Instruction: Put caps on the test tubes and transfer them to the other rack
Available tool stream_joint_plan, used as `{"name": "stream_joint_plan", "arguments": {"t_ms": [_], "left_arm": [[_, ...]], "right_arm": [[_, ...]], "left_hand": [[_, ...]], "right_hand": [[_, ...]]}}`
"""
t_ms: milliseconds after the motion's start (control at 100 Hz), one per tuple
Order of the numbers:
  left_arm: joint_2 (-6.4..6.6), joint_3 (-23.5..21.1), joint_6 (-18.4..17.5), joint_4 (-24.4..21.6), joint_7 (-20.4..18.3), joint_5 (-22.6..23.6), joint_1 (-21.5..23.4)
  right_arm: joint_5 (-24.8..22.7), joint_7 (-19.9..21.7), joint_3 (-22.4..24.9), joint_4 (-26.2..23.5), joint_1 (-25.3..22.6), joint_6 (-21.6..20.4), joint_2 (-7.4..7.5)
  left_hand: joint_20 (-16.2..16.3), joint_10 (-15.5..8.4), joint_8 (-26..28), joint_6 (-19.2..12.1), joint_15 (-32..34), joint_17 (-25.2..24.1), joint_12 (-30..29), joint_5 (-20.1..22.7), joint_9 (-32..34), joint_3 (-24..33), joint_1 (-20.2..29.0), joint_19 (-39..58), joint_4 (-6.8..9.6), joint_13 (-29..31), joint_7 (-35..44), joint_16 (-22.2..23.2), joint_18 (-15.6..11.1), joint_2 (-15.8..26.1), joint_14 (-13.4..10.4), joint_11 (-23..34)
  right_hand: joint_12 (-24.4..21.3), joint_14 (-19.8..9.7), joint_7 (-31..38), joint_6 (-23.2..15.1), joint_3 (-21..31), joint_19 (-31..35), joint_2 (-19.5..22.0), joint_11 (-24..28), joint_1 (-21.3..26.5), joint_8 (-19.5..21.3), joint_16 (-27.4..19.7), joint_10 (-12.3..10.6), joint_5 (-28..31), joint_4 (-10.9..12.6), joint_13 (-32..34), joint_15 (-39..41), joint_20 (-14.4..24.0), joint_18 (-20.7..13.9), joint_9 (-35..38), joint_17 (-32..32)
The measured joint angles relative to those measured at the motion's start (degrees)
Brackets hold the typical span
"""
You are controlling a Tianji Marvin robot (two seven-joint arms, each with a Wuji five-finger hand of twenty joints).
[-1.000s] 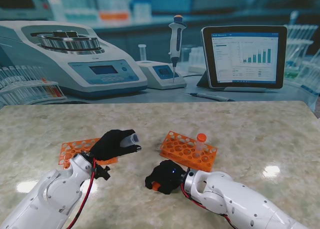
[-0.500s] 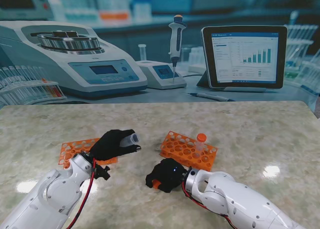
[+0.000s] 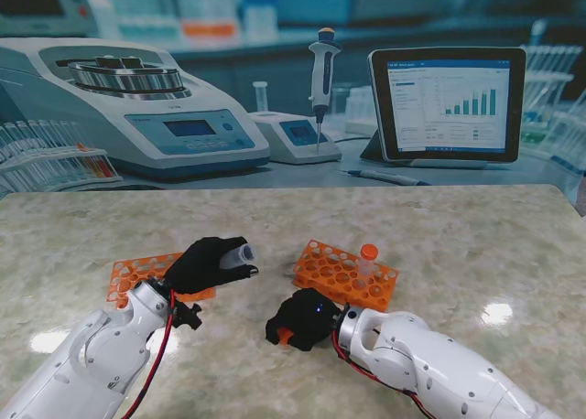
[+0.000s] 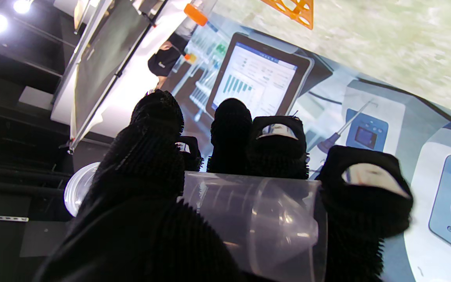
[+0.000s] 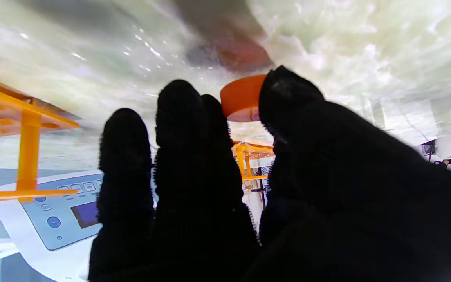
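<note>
The right hand (image 3: 300, 321) pinched an orange cap (image 5: 244, 98) low over the table; the left hand (image 3: 209, 263) gripped a tube (image 3: 241, 252) near-level above its rack (image 3: 128, 274); a loose pinch could drop the cap.

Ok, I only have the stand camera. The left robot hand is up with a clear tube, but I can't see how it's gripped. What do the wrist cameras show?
Observer: In the left wrist view the left robot hand has its fingers wrapped around the clear tube, which lies across the palm; its open mouth shows no cap.
Operator: And the right one? From here I just see a bit of orange under it.
Observer: That is an orange cap, pinched between the thumb and fingertips of the right robot hand, close to the table.
Operator: Is a rack near that hand?
Observer: Yes, the right wrist view shows an orange rack standing beside the fingers.
</note>
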Motion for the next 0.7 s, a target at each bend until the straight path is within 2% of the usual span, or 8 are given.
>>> {"name": "stream_joint_plan", "arguments": {"t_ms": [120,150,210,390,540,550,590,700], "left_arm": [[0.00,0.00,0.00,0.00,0.00,0.01,0.02],[0.00,0.00,0.00,0.00,0.00,0.01,0.02],[0.00,0.00,0.00,0.00,0.00,0.01,0.01],[0.00,0.01,0.02,0.00,0.00,0.01,0.01],[-0.01,-0.09,0.01,0.00,0.04,0.04,0.03],[-0.01,-0.09,0.01,0.00,0.04,0.04,0.04],[-0.01,-0.10,0.01,0.00,0.05,0.04,0.04],[-0.01,-0.10,0.01,0.00,0.05,0.05,0.05]], "right_arm": [[0.74,0.73,-1.10,0.36,0.83,-0.01,0.00],[1.01,0.97,-1.54,0.55,1.15,-0.01,0.00],[1.49,1.36,-2.42,0.99,1.81,-0.04,0.00],[2.65,2.39,-4.15,1.99,3.62,-0.43,-0.13],[2.49,2.79,-4.69,2.21,4.34,-0.78,-0.13],[2.43,2.76,-4.68,2.22,4.34,-0.80,-0.13],[2.05,2.66,-4.63,2.22,4.32,-0.87,-0.12],[0.08,2.66,-3.60,1.65,3.67,-1.07,0.02]], "left_hand": [[-0.01,0.00,0.00,-0.01,0.00,0.00,0.00,0.00,0.00,0.00,0.00,0.00,0.00,0.00,0.00,0.00,0.00,0.00,0.00,0.00],[-0.01,0.00,0.00,-0.01,-0.01,0.00,0.00,-0.01,0.00,0.00,0.00,0.00,0.00,0.00,0.00,0.00,0.00,0.00,0.00,0.00],[-0.01,0.00,0.00,-0.01,-0.01,0.00,0.00,-0.01,0.00,-0.01,0.00,0.00,0.00,0.00,0.00,0.00,0.00,0.00,0.00,0.00],[-0.02,0.00,0.00,-0.02,-0.15,0.00,0.00,-0.01,0.00,-0.01,-0.01,0.00,0.00,0.00,0.00,-0.01,0.00,0.00,0.00,0.00],[-0.03,0.00,0.00,-0.02,-0.24,-0.01,0.00,-0.01,0.00,-0.01,-0.01,0.00,0.00,0.00,0.00,-0.01,0.00,0.00,0.00,0.00],[-0.03,-0.01,0.00,-0.03,-0.45,-0.02,0.00,-0.01,0.00,-0.01,-0.01,0.00,0.00,0.00,0.00,-0.01,0.00,0.00,0.00,0.00],[-0.03,-0.01,0.00,-0.03,-0.46,-0.02,0.00,-0.01,0.00,-0.01,-0.01,0.00,0.00,0.00,0.00,-0.01,0.00,0.00,0.00,0.00],[-0.05,-0.01,0.00,-0.03,-0.48,-0.04,0.00,-0.01,0.00,-0.01,-0.01,0.00,0.00,0.00,0.00,-0.01,0.00,0.00,0.00,0.00]], "right_hand": [[0.00,0.01,0.00,-0.68,0.79,0.00,0.11,-0.01,0.55,0.56,-0.01,0.02,0.05,0.00,0.00,0.00,0.00,0.00,0.02,0.00],[0.00,0.03,0.10,-1.02,3.04,0.00,0.66,0.09,1.93,0.91,-0.02,-0.17,0.22,0.06,0.19,0.98,-0.01,0.00,0.76,0.00],[0.95,-0.16,1.85,-1.45,6.49,0.00,3.95,3.24,5.01,2.04,-0.35,-4.06,3.01,1.60,0.55,1.04,-0.03,-0.01,2.87,-0.10],[1.13,-0.16,1.86,-1.65,6.95,0.00,4.03,4.23,5.03,2.18,-0.65,-4.09,2.92,2.05,0.52,1.03,-0.06,-0.59,3.16,-1.19],[1.18,-0.16,2.67,-1.79,6.02,0.00,4.03,4.38,4.86,-1.22,-0.65,-4.27,1.02,2.10,-0.71,0.90,-0.06,-0.61,2.61,-2.28],[1.18,-0.16,2.65,-1.66,4.98,0.00,4.03,4.37,4.79,-3.35,-0.65,-4.39,-0.76,2.10,-1.34,-0.07,-0.06,-0.61,1.64,-2.99],[1.18,-0.22,2.41,-1.44,4.34,0.00,4.03,4.07,3.94,-4.36,-0.65,-4.47,-2.11,2.10,-1.99,-0.19,-0.06,-0.61,0.86,-3.79],[-0.54,-0.57,1.09,-0.52,2.30,0.02,4.03,0.73,2.38,-6.91,0.02,-4.52,-4.29,2.11,-4.05,-0.40,0.11,-0.61,-1.43,-6.08]]}}
